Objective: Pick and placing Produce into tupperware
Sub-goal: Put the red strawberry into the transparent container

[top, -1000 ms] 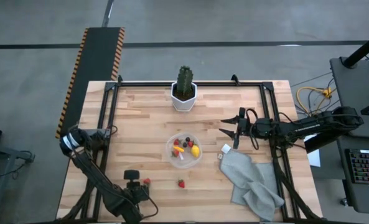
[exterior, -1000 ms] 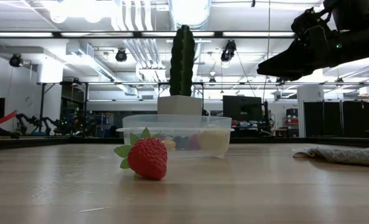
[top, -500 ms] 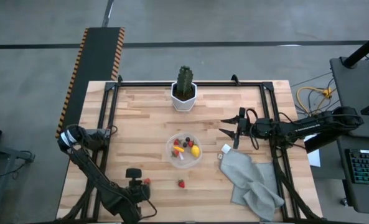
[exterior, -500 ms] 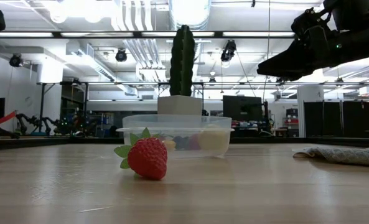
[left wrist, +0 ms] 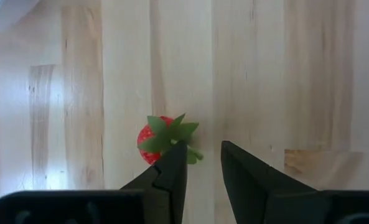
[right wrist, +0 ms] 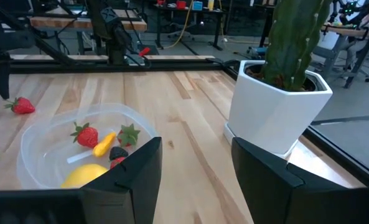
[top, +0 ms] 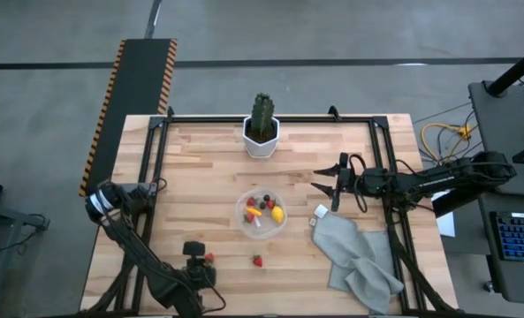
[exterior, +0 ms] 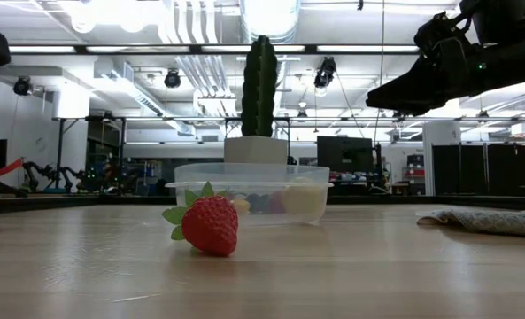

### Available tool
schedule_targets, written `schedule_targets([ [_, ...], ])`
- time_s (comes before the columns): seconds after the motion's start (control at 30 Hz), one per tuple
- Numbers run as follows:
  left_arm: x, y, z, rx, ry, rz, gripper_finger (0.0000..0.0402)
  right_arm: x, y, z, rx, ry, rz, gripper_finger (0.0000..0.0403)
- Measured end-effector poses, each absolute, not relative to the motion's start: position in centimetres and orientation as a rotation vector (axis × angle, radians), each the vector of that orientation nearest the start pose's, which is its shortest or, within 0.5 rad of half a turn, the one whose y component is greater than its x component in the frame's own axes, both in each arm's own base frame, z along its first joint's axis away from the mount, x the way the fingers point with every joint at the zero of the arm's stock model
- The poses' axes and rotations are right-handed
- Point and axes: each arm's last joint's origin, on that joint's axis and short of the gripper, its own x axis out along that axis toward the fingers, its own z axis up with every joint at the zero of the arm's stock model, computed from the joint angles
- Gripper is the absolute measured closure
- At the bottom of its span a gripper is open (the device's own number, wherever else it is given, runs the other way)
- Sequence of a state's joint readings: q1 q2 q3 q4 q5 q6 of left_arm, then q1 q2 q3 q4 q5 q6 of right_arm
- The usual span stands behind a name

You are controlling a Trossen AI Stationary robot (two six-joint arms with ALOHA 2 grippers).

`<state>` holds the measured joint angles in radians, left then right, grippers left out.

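Note:
The clear round tupperware (top: 262, 213) (right wrist: 53, 134) (exterior: 251, 190) stands mid-table and holds strawberries, a yellow lemon, an orange piece and dark berries. Two red strawberries lie on the wood near the near edge. One strawberry (top: 257, 261) (exterior: 211, 225) lies in front of the tupperware. The other strawberry (top: 208, 257) (left wrist: 159, 138) lies beside my left gripper (top: 193, 253) (left wrist: 203, 154). That gripper is open with a narrow gap and points down, with the berry just outside one fingertip. My right gripper (top: 326, 186) (right wrist: 196, 149) is open and hovers to the right of the tupperware.
A tall green cactus in a white hexagonal pot (top: 262, 128) (right wrist: 277, 106) stands near the far edge, behind the tupperware. A grey cloth (top: 357, 252) (exterior: 488, 220) lies crumpled on the right near part of the table. Black rails (top: 155, 168) run along the table's sides.
My left gripper has shifted a little toward the table's right, closer to the strawberry beside it. In the low view a dark part of that arm has come into the top left corner. The right arm and all the fruit have kept still.

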<state>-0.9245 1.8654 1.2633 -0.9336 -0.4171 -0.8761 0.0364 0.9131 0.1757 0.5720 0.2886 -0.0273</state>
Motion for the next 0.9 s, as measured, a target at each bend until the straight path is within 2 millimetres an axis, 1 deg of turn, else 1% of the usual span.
schedule_targets([
  [0.2, 21.2, -26.1, 16.4, 0.237, 1.249, 0.161, 0.0318, 17.5, -0.2, 17.6, -0.053, 0.168, -0.249, 0.0216],
  [0.4, 21.0, -26.0, 15.9, 0.257, 1.277, 0.180, 0.0318, 17.4, -0.2, 17.4, -0.049, 0.186, -0.249, 0.0216],
  [0.67, 20.7, -25.6, 15.9, 0.253, 1.299, 0.239, 0.0318, 17.4, -0.2, 17.4, -0.037, 0.185, -0.250, 0.0216],
  [0.9, 20.7, -25.6, 15.9, 0.253, 1.302, 0.244, 0.0318, 17.4, -0.2, 17.4, -0.037, 0.186, -0.250, 0.0216],
])
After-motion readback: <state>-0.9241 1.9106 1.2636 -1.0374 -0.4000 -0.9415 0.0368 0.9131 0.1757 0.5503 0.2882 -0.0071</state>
